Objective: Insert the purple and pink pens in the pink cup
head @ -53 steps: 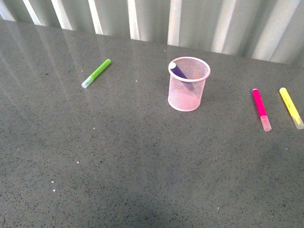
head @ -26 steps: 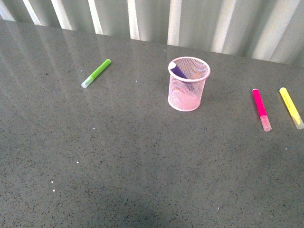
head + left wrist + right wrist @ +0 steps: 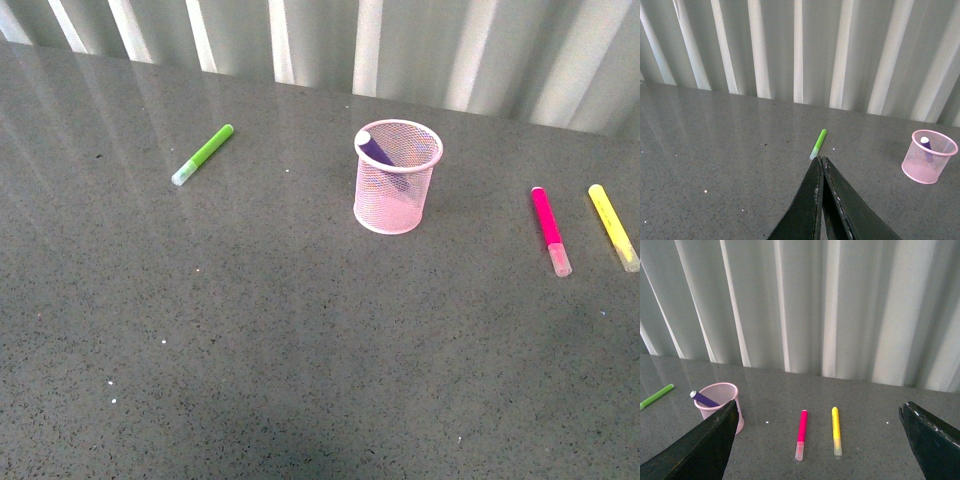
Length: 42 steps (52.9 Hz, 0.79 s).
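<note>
Pink pen (image 3: 548, 228): not yet in pink cup (image 3: 395, 195)
Left gripper (image 3: 820, 160): pinched closed, empty. Centre: pink cup, purple pen (image 3: 378, 152) inside. Pink pen: flat, right of cup, beside yellow marker (image 3: 612, 225). Right gripper (image 3: 818, 407): wide, empty; should straddle it next.

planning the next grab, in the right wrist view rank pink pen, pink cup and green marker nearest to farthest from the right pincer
1. pink pen, straight ahead
2. pink cup, off to the side
3. green marker, beyond the cup

Front looks down; wrist views low, level, sharing the pink cup (image 3: 397, 180).
</note>
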Motion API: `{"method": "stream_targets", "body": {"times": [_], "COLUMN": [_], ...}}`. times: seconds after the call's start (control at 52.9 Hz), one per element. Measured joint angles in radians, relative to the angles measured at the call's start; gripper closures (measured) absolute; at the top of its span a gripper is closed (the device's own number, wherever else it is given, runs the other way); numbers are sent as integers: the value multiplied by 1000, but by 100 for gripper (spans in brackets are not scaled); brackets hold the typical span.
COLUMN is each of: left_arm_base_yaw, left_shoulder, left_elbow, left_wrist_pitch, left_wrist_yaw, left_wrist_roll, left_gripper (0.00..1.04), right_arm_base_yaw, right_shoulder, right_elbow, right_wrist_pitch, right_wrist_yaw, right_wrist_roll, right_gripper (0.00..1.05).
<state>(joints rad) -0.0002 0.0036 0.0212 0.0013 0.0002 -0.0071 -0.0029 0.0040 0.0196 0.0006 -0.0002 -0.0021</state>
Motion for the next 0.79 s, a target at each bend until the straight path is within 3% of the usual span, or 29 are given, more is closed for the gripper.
{"method": "stream_targets", "body": {"times": [0.113,0.284,0.624,0.794], "left_arm_base_yaw": [0,0,0,0], "left_shoulder": [0,0,0,0], "left_elbow": [0,0,0,0], "left_wrist_pitch": [0,0,0,0], "left_wrist_yaw": [0,0,0,0], "left_wrist_roll": [0,0,0,2], "left_gripper": [96,63,8,7], "right_arm_base_yaw": [0,0,0,-11], "right_shoulder": [0,0,0,61], "right_elbow": [0,0,0,27], "right_wrist_pitch": [0,0,0,-55], "right_wrist_yaw": [0,0,0,-40], "right_wrist_roll": [0,0,0,-6], "right_gripper": [7,7,7,7]}}
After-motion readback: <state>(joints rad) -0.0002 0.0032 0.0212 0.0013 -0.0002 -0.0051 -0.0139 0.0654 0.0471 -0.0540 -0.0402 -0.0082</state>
